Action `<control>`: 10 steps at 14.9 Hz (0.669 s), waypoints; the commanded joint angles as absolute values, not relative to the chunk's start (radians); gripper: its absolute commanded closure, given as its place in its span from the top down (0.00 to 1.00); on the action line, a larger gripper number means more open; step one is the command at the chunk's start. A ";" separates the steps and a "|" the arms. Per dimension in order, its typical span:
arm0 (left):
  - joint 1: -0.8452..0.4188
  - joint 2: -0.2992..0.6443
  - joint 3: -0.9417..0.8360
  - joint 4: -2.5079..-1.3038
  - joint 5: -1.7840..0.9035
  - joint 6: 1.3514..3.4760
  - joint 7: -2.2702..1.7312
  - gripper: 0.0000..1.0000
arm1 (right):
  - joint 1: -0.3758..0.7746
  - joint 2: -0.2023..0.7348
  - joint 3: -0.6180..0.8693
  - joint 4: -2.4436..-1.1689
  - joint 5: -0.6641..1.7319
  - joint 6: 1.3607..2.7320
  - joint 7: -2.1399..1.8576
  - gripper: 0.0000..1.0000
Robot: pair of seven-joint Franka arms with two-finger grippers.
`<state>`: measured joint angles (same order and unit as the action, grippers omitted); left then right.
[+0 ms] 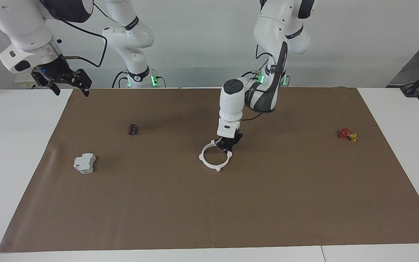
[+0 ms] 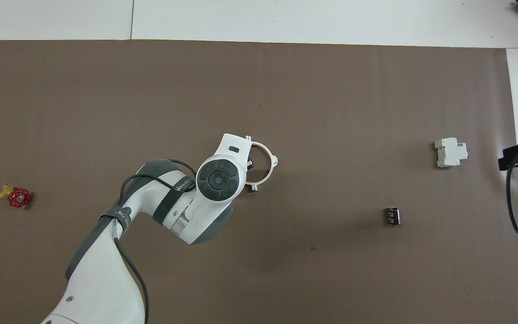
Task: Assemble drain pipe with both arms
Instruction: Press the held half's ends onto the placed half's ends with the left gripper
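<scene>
Ring is sitting roughly mid-mat on the brown paper, both white halves together as one loop with the little tabs sticking out, and the left gripper is down on the part of the rim nearest the robots. Fingers look pinched on that rim, though from above the wrist covers most of it, so I wouldn't swear to how tight the grip is. Left arm comes in low across its side of the mat and hides a fair chunk of it in the overhead shot. Right gripper hangs up high over the mat's edge at the right arm's end, fingers spread, nothing in them, just waiting. Grey-white block sits toward that end, farther from the robots than the small dark cylinder, and both are well apart from the ring. Red and yellow valve thing is way off toward the left arm's end. Loads of bare mat on the half of the paper farthest from the robots, and white table shows past both short edges of the paper
</scene>
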<state>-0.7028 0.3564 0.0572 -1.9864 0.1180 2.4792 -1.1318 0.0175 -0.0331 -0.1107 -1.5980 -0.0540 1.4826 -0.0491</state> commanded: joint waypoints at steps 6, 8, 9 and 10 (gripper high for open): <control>-0.719 0.365 0.074 -1.994 0.143 2.484 -1.151 1.00 | 0.006 -0.057 -0.106 -1.618 -0.054 1.483 -0.074 1.00; -0.721 0.356 0.075 -1.977 0.143 2.395 -1.147 1.00 | 0.006 -0.057 -0.106 -1.618 -0.052 1.483 -0.072 1.00; -0.710 0.344 0.075 -1.958 0.143 2.346 -1.143 1.00 | 0.006 -0.057 -0.106 -1.618 -0.054 1.483 -0.074 1.00; -0.698 0.312 0.077 -1.950 0.143 2.304 -1.126 1.00 | 0.006 -0.057 -0.106 -1.618 -0.054 1.483 -0.074 1.00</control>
